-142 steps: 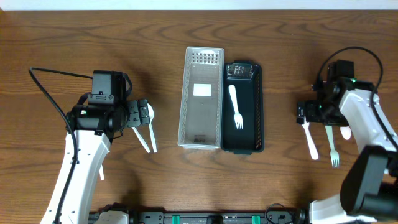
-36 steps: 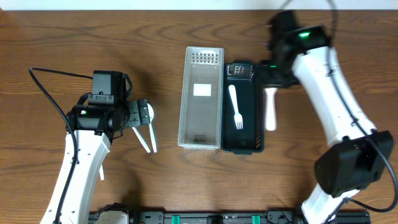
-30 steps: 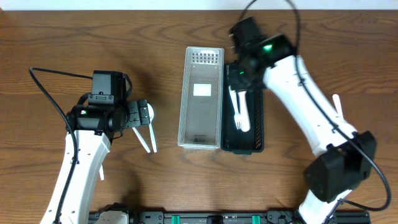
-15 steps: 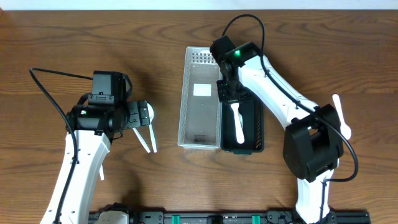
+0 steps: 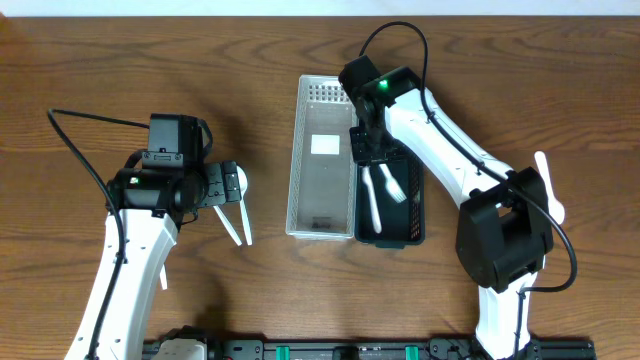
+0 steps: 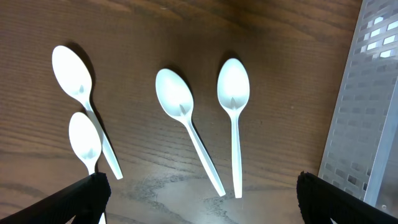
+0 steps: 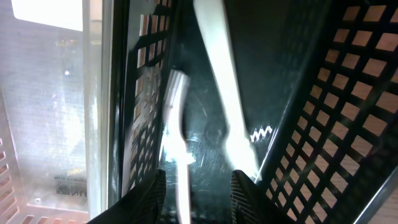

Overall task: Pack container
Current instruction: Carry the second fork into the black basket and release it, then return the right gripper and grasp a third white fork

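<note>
The right fingers [image 7: 247, 196] stand apart and are clamped on nothing. In the right wrist view they hang just above the floor of the black container [image 5: 412, 215], one tip near its left wall and the other over the middle. Below them lie two white utensils [image 7: 219, 87]. One handle runs down between the fingertips without either tip pressing on it, and the other slants toward the lattice wall on the right. Both are blurred, so I cannot tell what kind they are. From overhead, the right fingers [image 5: 366, 148] sit over the upper half of the black container, with the two white utensils [image 5: 372, 200] lying lengthwise and splayed just below them.

Alongside its left wall, touching or nearly so, lies the clear container [image 5: 322, 190], with a white label on its floor. Another white utensil [image 5: 545, 172] lies on the desk [image 5: 250, 60] far to the right, partly hidden behind the right arm.

The left fingers [image 6: 84, 198] are spread wide and hold nothing, their tips at the two lower corners of the left wrist view. Between and beyond them four white spoons [image 6: 234, 93] lie flat on the desk, bowls away from the wrist. An edge of the clear container [image 6: 373, 93] shows on the right.
</note>
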You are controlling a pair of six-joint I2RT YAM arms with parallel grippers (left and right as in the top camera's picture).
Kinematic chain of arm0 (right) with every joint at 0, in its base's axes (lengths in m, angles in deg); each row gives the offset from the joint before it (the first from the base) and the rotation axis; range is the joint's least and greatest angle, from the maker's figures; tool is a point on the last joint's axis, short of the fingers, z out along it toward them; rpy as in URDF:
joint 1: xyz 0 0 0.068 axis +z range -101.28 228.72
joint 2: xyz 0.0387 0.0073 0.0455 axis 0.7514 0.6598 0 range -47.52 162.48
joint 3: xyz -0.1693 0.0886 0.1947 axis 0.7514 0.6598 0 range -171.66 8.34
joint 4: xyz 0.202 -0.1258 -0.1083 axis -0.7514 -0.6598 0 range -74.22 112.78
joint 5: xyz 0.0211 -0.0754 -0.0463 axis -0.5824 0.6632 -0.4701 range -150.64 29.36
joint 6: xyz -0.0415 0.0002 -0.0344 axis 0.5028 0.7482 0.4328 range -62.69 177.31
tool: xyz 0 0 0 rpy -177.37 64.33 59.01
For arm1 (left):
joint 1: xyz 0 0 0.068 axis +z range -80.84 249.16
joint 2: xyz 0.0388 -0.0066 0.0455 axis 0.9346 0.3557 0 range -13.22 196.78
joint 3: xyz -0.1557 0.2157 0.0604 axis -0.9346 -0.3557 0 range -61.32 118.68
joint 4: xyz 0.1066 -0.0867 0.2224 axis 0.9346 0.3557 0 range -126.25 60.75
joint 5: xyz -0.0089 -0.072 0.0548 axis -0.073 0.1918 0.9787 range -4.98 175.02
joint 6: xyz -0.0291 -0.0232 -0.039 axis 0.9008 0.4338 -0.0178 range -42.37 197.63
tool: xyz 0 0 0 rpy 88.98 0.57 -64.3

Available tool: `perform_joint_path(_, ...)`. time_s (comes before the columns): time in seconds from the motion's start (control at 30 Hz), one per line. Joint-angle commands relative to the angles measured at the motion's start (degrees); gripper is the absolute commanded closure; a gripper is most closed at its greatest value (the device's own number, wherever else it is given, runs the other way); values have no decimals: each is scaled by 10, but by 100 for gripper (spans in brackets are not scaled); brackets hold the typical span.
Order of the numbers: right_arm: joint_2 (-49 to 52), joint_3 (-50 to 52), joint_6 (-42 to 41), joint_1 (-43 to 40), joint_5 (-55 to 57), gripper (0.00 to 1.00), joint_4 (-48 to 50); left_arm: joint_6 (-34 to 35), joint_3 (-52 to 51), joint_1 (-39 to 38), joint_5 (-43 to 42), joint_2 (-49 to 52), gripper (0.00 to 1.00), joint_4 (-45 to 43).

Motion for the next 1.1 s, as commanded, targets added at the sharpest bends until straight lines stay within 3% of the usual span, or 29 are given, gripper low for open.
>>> perform_joint_path(0.0,-3,-1,-6,-5,7,63,2,-1,10,-1,2,2,2,2)
perform_joint_path(0.27,-37,-42,13,-66,7,60,-23,-1,10,-1,2,2,2,2)
perform_joint_path(0.43,-108,-80,37,-155,22,49,-58,-1,10,-1,2,2,2,2)
perform_joint_path(0.73,-200,-79,82,-341,-9,41,-182,-1,10,-1,2,2,2,2)
perform_joint_path(0.93,-272,-22,114,-368,-22,39,-209,-1,10,-1,2,2,2,2)
perform_joint_path(1.07,-374,89,134,-366,-83,37,-181,-1,10,-1,2,2,2,2)
